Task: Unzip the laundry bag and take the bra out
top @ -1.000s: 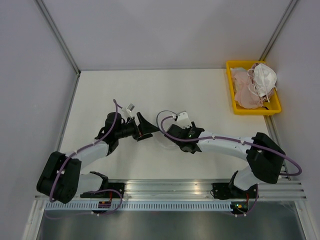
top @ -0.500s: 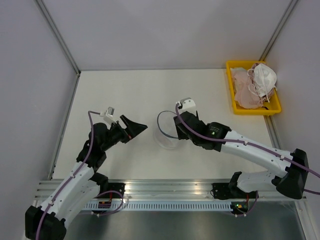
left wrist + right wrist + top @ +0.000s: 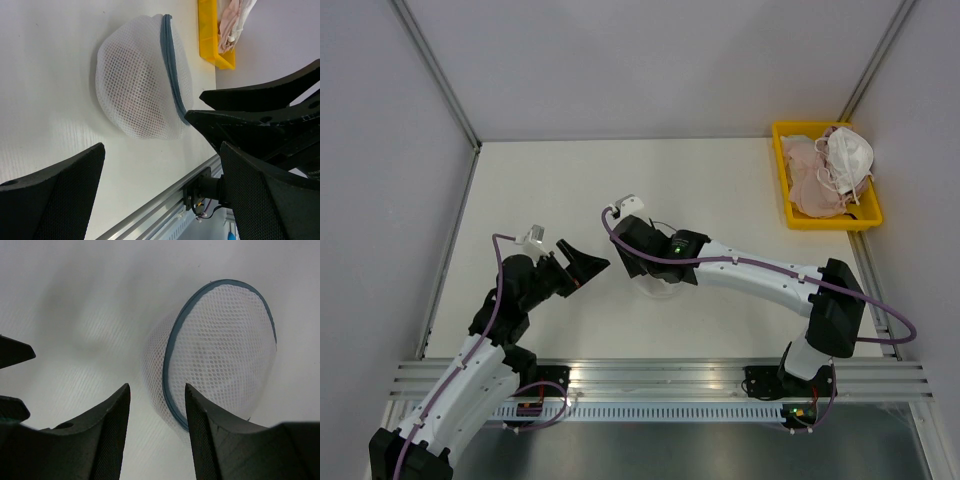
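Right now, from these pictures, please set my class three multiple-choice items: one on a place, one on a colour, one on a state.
1. Where on the white table does the yellow plastic tray stand?
A. at the far right corner
B. at the near left corner
C. in the centre

2. What colour is the zipper band around the rim of the white dome-shaped mesh laundry bag?
A. red
B. grey-blue
C. yellow

3. How is the left arm's black hand?
A. shut on the bag
B. shut on the tray
C. open, holding nothing

Answers:
1 A: the top view shows the tray against the far right edge.
2 B: both wrist views show a grey-blue rim.
3 C: its fingers are spread wide and grip nothing.
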Robot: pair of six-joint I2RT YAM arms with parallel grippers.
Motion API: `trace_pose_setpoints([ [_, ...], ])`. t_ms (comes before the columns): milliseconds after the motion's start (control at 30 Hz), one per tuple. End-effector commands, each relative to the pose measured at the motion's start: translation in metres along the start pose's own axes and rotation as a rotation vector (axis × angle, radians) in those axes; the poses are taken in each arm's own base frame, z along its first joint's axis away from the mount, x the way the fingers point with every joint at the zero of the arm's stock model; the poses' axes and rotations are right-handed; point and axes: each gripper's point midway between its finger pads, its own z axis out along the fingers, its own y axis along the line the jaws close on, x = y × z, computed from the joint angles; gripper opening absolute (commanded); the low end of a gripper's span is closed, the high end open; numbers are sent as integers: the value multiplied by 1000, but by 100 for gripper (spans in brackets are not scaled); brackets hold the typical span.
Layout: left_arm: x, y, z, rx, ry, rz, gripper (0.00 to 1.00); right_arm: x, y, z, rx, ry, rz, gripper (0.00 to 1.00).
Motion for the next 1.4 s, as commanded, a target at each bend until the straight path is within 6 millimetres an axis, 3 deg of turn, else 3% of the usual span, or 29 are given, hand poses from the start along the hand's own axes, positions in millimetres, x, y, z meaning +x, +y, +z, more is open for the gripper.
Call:
trace_pose_setpoints([
  [0, -2, 2, -2, -6, -21, -22, 99, -13, 0, 2, 45, -22, -21, 52],
  [133, 0, 2, -3, -4, -15, -22, 99, -9, -3, 8, 97, -9, -33, 43],
  [367, -1, 0, -4, 2, -19, -25, 99, 0, -9, 16, 157, 13, -64, 37],
  [467, -1, 0, -4, 5, -23, -23, 99, 1, -10, 16, 166, 16, -65, 29],
  [600, -1, -1, -5, 8, -25, -24, 99, -2, -14, 12, 179, 5, -62, 8],
  [700, 0, 1, -4, 4, -19, -28, 99, -6, -15, 7, 173, -7, -57, 0],
  [1067, 1, 1, -1, 11, -14, -34, 99, -20, -19, -27, 103, -68, -3, 0],
  [1367, -4, -6, 8, 42, -13, -47, 99, -29, -5, -62, -95, -161, 93, 0],
])
